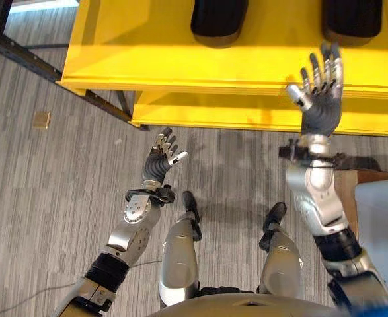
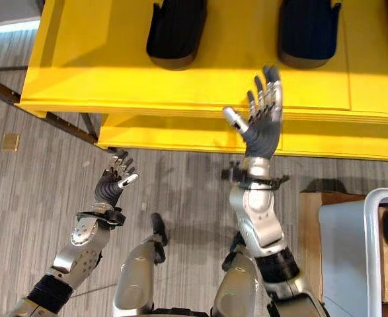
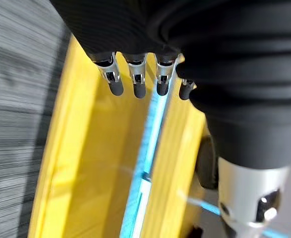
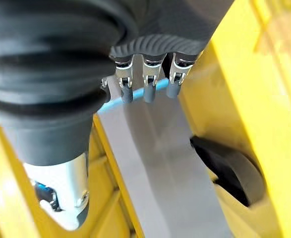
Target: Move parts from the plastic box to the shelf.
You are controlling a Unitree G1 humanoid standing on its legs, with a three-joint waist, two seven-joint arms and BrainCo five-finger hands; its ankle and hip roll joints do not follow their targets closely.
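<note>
With your right hand (image 2: 263, 122) released and raised at the shelf (image 2: 81, 66) edge, at least three parts (image 2: 175, 30) on the shelf and your left hand (image 1: 164, 158) empty, a swing toward the box (image 2: 372, 218) risked clipping that edge.
</note>
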